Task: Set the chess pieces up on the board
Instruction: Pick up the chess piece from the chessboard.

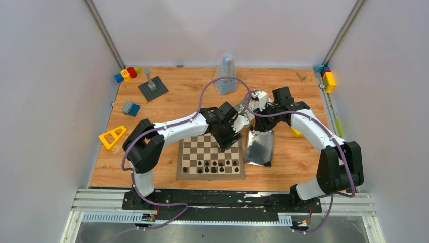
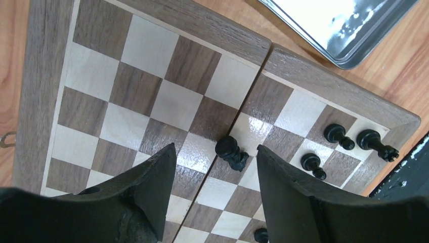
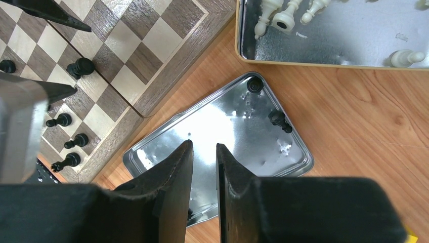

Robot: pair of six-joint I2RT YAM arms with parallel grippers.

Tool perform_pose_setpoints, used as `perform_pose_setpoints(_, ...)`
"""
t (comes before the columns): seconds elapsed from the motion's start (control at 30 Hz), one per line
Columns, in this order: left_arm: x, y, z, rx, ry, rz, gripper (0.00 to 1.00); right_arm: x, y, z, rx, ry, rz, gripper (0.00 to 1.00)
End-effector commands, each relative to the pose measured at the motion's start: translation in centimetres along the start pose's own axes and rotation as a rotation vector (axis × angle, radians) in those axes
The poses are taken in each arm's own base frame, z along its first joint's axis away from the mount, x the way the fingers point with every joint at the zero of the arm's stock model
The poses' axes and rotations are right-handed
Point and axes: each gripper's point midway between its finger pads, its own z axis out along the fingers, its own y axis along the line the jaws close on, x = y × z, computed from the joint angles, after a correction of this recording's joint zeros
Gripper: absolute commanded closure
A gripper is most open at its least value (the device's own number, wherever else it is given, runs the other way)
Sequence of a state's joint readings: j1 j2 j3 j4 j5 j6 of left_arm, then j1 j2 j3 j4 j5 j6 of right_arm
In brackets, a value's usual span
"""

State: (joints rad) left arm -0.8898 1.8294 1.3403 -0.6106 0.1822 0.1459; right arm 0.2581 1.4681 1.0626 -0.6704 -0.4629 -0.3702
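Honestly, the left gripper (image 2: 215,154) hangs jaws apart astride a black piece (image 2: 231,151) on the board (image 2: 172,106), at its centre seam; line up on it before squeezing. Meanwhile the right gripper (image 3: 204,147) hovers barely parted, empty, over the tin (image 3: 243,126).

A metal tin (image 1: 259,152) and studded plate (image 1: 158,91) (grey) lie apart.

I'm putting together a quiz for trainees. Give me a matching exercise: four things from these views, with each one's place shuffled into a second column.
1 white pieces
2 left gripper
3 yellow triangle block
4 shiny tin

A over the board, open around a black piece
B well left of the board
C right of the board, three black pieces inside
D lying in another tin

Pairs: 1-D, 2-A, 3-B, 4-C
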Motion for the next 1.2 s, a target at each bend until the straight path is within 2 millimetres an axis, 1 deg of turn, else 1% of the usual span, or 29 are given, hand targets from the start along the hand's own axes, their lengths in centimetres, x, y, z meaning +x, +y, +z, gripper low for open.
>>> perform_pose_setpoints(0.0, -1.2, 0.0, 0.3, -0.017, -0.003, -0.006, 0.34, -1.3, -0.1, -0.5, 0.002, -0.058, -0.025, 0.76)
perform_pose_setpoints(0.17, -1.4, -0.2, 0.7, -0.001, 0.007, -0.014, 0.39, -1.1, -0.1, -0.4, 0.003, -0.053, -0.026, 0.76)
perform_pose_setpoints(0.57, -0.9, -0.9, 1.1, 0.036, 0.026, -0.026, 0.52, -0.9, -0.1, -0.3, 0.003, -0.046, -0.026, 0.76)
perform_pose_setpoints(0.83, -0.7, -1.2, 1.2, 0.056, 0.030, -0.025, 0.54, -0.8, -0.1, -0.2, 0.001, -0.045, -0.027, 0.76)
perform_pose_setpoints(0.97, -0.8, -1.3, 0.9, 0.052, 0.015, -0.019, 0.52, -0.9, -0.1, -0.3, 0.003, -0.046, -0.027, 0.76)
perform_pose_setpoints(1.03, -1.0, -1.1, 0.6, 0.043, 0.003, -0.011, 0.51, -0.8, -0.1, -0.2, 0.002, -0.043, -0.025, 0.76)
perform_pose_setpoints(1.17, -0.9, -0.7, 0.5, 0.018, 0.011, -0.011, 0.53, -0.7, -0.1, -0.2, -0.001, -0.041, -0.023, 0.76)
